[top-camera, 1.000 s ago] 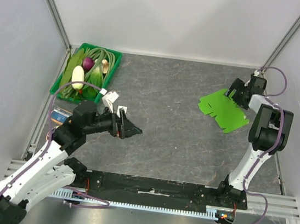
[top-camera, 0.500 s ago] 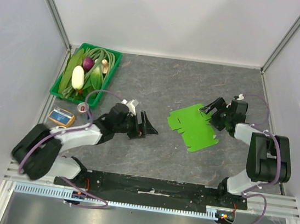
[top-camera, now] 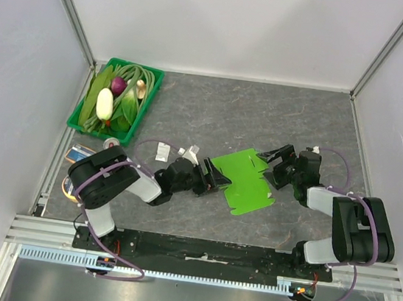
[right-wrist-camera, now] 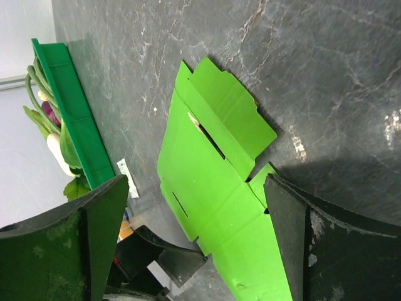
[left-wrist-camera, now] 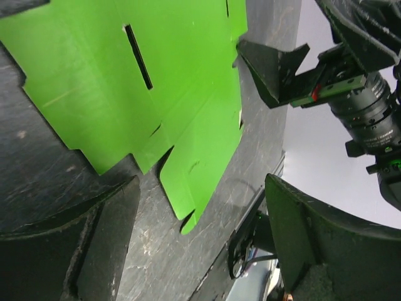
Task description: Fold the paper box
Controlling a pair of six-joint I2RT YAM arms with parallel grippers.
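The paper box [top-camera: 246, 180] lies flat and unfolded on the grey table [top-camera: 213, 115], near the front, right between the 2 grippers. The left gripper [top-camera: 211, 177] sits low at its left edge with its fingers spread wide, holding nothing. The right gripper [top-camera: 272, 165] sits low at its right edge, fingers spread wide too, and also empty. Not 1 flap looks folded yet.

The card is thin and lies flat, so a finger may slide over it and not get under an edge. If only 1 gripper pushes, the whole sheet may slip away across the smooth table. If both push in together, the card may buckle in the middle and bend where there is no crease line. The 2 grippers are close, so they could also bump each other
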